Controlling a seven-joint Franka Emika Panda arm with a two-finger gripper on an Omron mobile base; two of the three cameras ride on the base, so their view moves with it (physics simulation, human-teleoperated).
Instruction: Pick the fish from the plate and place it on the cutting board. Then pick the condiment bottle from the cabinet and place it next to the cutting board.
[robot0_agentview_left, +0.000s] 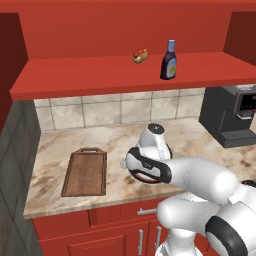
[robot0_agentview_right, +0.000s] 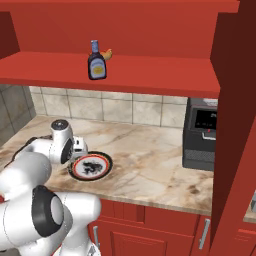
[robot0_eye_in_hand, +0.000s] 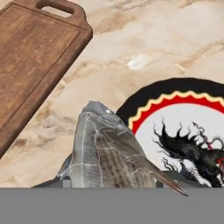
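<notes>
Silvery scaled fish (robot0_eye_in_hand: 103, 153) pinched between the fingers (robot0_eye_in_hand: 65, 181), beside glossy round plate (robot0_eye_in_hand: 144, 94).

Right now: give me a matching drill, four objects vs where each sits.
Things:
1. slender silvery-grey fish
2. dark purple-brown condiment bottle with blue cap
3. dark-brown wooden cutting board
4. black coffee machine

Places:
A. red cabinet shelf, beside the hot dog
B. counter, far right
C. at the gripper's fingertips, over the plate's rim
D. counter, left of the plate

Pairs: 1-C, 2-A, 3-D, 4-B
</notes>
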